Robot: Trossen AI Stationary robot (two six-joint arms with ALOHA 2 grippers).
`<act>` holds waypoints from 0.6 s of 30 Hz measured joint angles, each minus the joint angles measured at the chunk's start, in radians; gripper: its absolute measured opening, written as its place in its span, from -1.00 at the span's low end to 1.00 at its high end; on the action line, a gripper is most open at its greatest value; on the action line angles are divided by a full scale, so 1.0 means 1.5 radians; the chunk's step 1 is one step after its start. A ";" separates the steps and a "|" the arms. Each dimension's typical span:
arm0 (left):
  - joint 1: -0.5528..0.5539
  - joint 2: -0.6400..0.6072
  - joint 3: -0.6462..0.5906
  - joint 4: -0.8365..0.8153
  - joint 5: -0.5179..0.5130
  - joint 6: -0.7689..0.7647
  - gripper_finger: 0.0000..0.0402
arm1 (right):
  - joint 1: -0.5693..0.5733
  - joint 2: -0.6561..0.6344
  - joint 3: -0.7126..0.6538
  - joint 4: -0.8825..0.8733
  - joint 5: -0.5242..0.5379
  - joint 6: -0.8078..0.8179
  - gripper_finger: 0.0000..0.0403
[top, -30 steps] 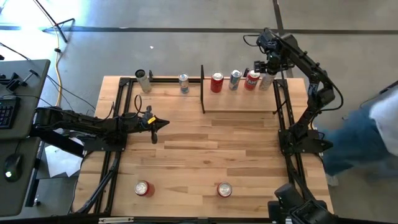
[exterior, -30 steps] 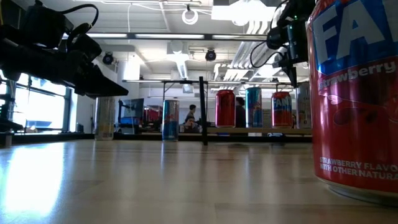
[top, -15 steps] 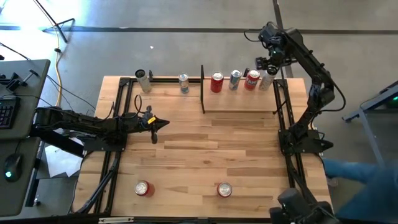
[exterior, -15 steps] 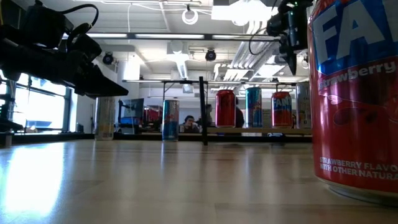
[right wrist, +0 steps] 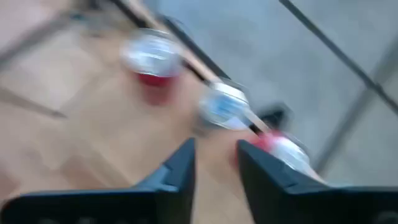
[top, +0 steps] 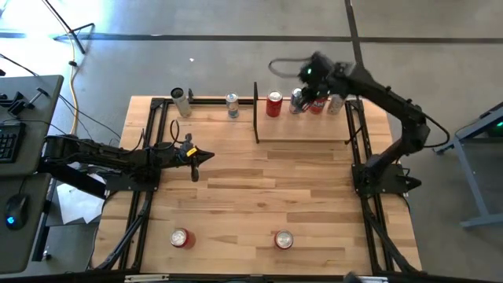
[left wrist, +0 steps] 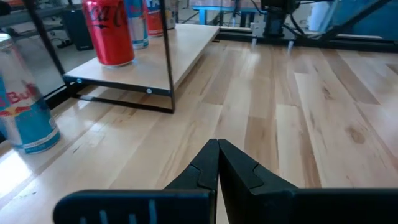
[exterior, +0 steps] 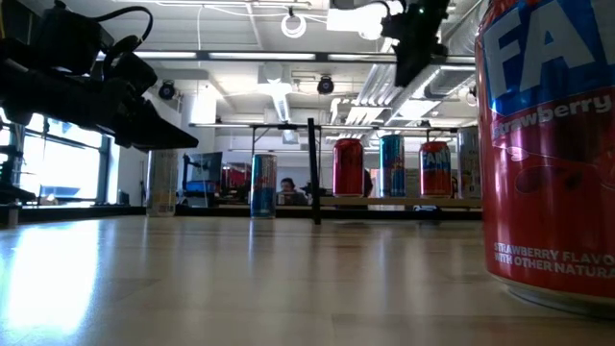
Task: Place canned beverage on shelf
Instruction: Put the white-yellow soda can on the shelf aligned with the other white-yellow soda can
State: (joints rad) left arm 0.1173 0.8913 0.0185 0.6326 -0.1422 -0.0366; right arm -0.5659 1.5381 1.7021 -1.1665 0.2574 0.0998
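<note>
The right gripper hangs above the far edge of the shelf, over the row of cans, holding nothing. Its two dark fingers stand a narrow gap apart, empty between them. In the low view it shows high above the cans.

On the shelf, along its far edge, stand four cans: a red can at the left, a silver-blue can just beside it, a red-and-white can, and a pale can at the right end. A thin black bar marks the shelf's left side.

Left of the shelf, on the slatted table, stand a blue-and-silver can and, farther left, a grey can. Near the front edge stand two silver-topped red cans, one at left and one at centre; the latter fills the right of the low view.

The left gripper waits over the left part of the table, fingers pressed together and empty.
</note>
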 joint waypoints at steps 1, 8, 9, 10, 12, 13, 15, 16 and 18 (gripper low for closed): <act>0.000 0.000 0.000 -0.001 0.005 0.003 -1.00 | 0.021 -0.012 -0.027 0.040 -0.007 -0.011 -0.66; 0.004 0.000 0.084 -0.162 0.024 0.031 -1.00 | 0.164 -0.099 -0.255 0.300 0.020 -0.062 -0.91; 0.007 0.000 0.112 -0.219 0.029 0.032 -1.00 | 0.184 -0.109 -0.289 0.337 0.027 -0.064 -0.90; 0.012 0.000 0.142 -0.277 0.032 0.033 -1.00 | 0.204 -0.118 -0.322 0.373 0.030 -0.069 -0.90; 0.023 0.000 0.200 -0.385 0.031 0.044 -1.00 | 0.240 -0.133 -0.386 0.435 0.036 -0.080 -0.91; 0.029 0.000 0.225 -0.426 0.030 0.052 -1.00 | 0.258 -0.139 -0.417 0.466 0.043 -0.083 -0.93; 0.040 0.000 0.271 -0.488 0.031 0.070 -1.00 | 0.292 -0.148 -0.474 0.538 0.061 -0.078 -0.97; 0.047 0.000 0.291 -0.510 0.030 0.079 -1.00 | 0.310 -0.151 -0.501 0.571 0.071 -0.070 -0.99; 0.060 0.000 0.323 -0.547 0.030 0.091 -1.00 | 0.344 -0.153 -0.553 0.645 0.090 -0.067 -0.99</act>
State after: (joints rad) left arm 0.2079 0.8917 0.5030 -0.1880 -0.0970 0.0994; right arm -0.0496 1.3088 0.8722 -0.1989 0.3927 -0.0004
